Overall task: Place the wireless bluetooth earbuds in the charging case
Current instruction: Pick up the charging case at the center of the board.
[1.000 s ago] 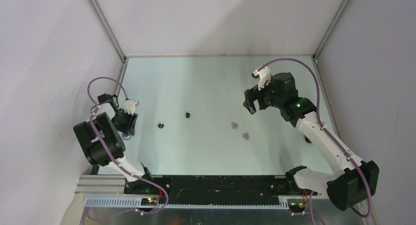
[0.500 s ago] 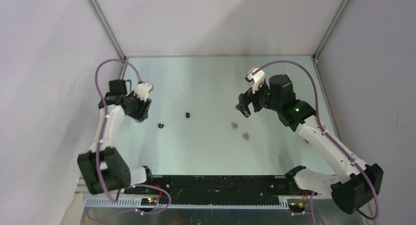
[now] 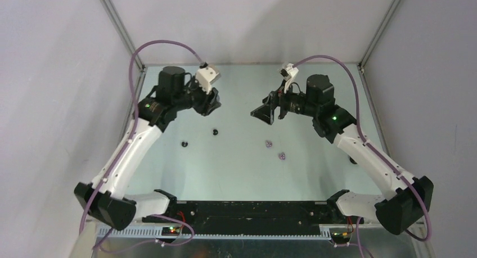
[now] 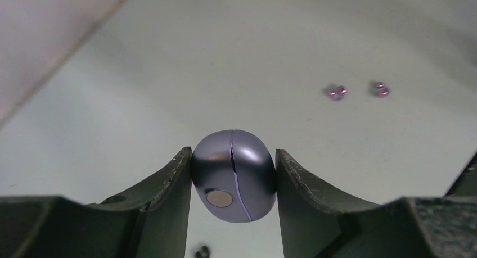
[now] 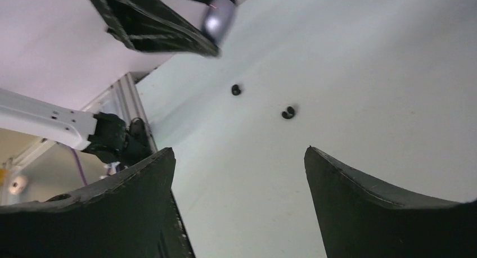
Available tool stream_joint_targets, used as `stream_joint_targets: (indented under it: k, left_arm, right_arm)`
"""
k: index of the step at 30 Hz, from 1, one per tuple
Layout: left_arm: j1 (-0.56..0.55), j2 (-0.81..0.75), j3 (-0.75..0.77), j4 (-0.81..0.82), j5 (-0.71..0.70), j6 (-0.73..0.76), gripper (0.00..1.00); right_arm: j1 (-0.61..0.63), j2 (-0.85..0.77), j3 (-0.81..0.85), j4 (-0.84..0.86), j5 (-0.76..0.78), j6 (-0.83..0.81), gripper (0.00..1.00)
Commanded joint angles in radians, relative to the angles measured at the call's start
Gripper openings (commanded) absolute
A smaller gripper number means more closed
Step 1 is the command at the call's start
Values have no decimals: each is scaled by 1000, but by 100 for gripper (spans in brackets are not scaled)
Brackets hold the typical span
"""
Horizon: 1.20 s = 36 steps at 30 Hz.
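Left gripper (image 4: pixel 232 152) is holding up the glossy lilac egg-shaped charging case (image 4: pixel 233 176), clamped on its sides.
The case is hanging shut above the pale table (image 3: pixel 236 173). The right gripper (image 5: pixel 239 151), jaws wide apart, is facing it. Tiny black earbuds (image 3: pixel 215 131) and pale purple earbuds (image 3: pixel 269 143) are lying loose below, and handing the case to the right gripper probably comes next.

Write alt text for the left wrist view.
Two dark fingers clamp a closed, rounded purple-grey charging case over a pale table. Two purple earbuds lie side by side on the table at upper right, and one black earbud shows at the bottom edge.
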Motion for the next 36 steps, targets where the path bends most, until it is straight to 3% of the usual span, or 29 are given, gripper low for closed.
stream_joint_targets:
  k: [1,10,15,20,29,36]
  left_arm:
    - [-46,76,18,117,-6,-263,30]
    - [-50,186,47,199,-158,-641,34]
    - [-51,271,36,255,-108,-839,34]
    - [-50,333,101,238,-141,-971,26]
    - [-99,358,25,344,-45,-1094,33]
    - [-117,370,-12,404,24,-1149,35]
  right_arm:
    - [60,20,-1,128,-14,104,91]
    - [94,77,-4,134,190,-7,91]
    - [96,141,-3,160,216,-19,90]
    - [100,165,-3,163,262,-43,90]
    - [102,212,-2,201,231,-3,90]
    - [110,234,-4,198,306,22,87]
